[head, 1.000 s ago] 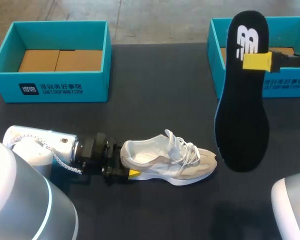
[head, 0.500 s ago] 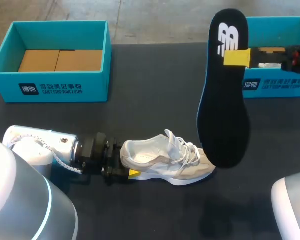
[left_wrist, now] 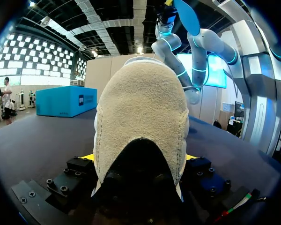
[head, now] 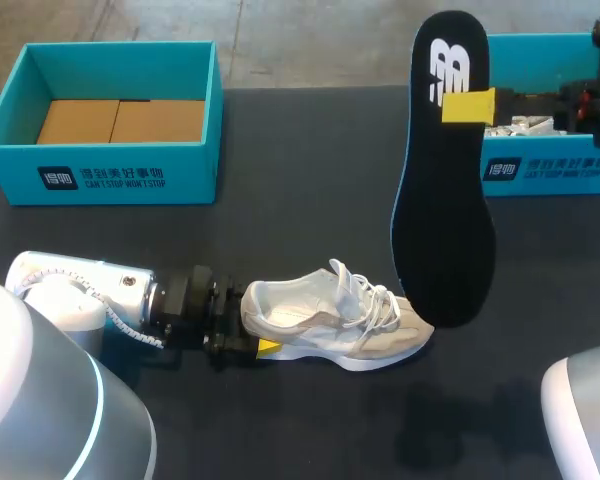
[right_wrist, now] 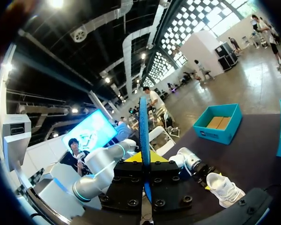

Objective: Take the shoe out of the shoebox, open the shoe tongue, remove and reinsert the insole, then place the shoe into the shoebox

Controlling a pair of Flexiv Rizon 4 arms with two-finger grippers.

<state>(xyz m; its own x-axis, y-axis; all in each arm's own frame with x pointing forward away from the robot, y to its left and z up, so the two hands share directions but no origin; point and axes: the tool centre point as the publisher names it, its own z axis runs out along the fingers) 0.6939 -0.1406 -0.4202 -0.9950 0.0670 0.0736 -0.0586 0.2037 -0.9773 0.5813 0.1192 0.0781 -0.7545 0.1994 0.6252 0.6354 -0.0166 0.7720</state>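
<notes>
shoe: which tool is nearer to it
Left. The left tool is shut on the heel of the shoe. The right tool is well off it, by the far right box, holding the insole.

Layout, head view: the white-and-beige lace-up sneaker (head: 335, 325) sits on its sole on the black table (head: 310, 180), near side, about the middle, with its heel to the left and toe to the right. The left gripper (head: 250, 338) clamps the heel from both sides. One teal cardboard shoebox (head: 105, 120) stands at far left, a second teal cardboard shoebox (head: 550, 150) at far right. The black foam insole (head: 442, 200) hangs upright off the table, before the second box. The right gripper (head: 470, 105) pinches it near the upper end, and its lower end is over the sneaker's toe.
</notes>
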